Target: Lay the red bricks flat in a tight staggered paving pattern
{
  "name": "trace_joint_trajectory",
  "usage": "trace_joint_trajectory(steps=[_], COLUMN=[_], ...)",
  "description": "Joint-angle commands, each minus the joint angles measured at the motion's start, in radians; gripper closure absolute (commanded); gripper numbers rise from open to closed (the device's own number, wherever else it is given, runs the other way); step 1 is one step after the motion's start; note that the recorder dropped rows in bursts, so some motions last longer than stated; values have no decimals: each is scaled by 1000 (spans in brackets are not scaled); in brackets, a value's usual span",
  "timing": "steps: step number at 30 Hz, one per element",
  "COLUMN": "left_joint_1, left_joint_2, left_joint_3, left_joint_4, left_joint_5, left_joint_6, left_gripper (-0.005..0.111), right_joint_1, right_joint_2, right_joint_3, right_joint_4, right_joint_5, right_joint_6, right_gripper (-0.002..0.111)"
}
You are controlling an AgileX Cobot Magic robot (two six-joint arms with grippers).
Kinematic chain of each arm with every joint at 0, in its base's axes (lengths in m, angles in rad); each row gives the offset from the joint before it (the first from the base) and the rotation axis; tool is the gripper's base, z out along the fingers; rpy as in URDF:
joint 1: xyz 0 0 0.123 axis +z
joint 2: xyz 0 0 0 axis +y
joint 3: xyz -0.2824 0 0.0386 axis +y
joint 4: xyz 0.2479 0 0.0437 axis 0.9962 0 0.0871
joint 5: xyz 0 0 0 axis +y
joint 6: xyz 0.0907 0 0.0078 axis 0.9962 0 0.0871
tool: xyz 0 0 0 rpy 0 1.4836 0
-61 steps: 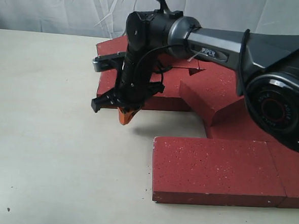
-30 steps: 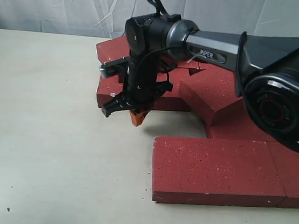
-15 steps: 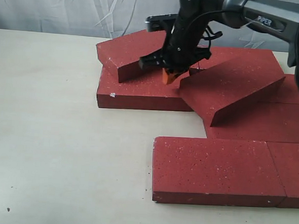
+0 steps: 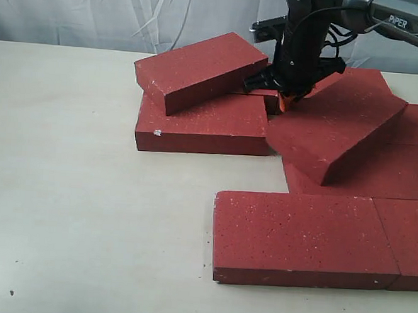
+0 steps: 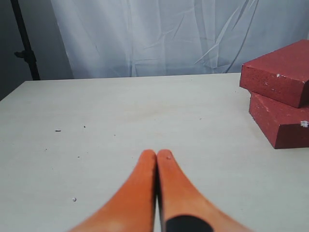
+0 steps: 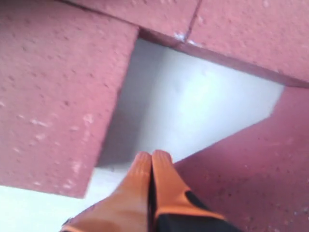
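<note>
The right tool (image 4: 288,100), tips pressed together into a blunt pusher, sits at the raised edge of a tilted brick (image 4: 335,132), seemingly to shove it flat; other red bricks (image 4: 303,237) lie around it.

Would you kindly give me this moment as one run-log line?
right gripper: shut, empty, over gap | left gripper: shut, over table | tilted: left brick, right brick

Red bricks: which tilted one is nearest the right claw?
The centre-right tilted brick, just beside the right claw; the other tilted brick lies farther left.
</note>
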Motion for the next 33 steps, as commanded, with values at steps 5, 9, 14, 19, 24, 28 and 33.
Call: trace_joint_trajectory(steps=[5, 9, 14, 19, 24, 28, 33], left_joint_1=[3, 3, 3, 3, 3, 3, 3], left_joint_2=[-5, -5, -5, -5, -5, -5, -5], left_joint_3=[4, 4, 4, 4, 4, 4, 4], left_joint_4=[0, 0, 0, 0, 0, 0, 0], left_joint_5=[-13, -13, -13, -13, -13, -13, -13], left_joint_6=[-4, -4, -4, -4, -4, -4, -4], left_gripper=[107, 107, 107, 107, 107, 107, 107], right_joint_1=[-13, -13, -13, -22, -42, -119, -161], right_joint_2=[-67, -95, -98, -81, -25, -47, -169], right_joint_3=[31, 37, 37, 37, 39, 128, 199], right_joint_4=[-105, -107, -90, -12, -192, -155, -107], right_joint_5=[50, 50, 50, -75, 50, 50, 50], right_joint_6=[-42, -80, -87, -80, -6, -7, -37], right_gripper=[109, 109, 109, 109, 109, 109, 109])
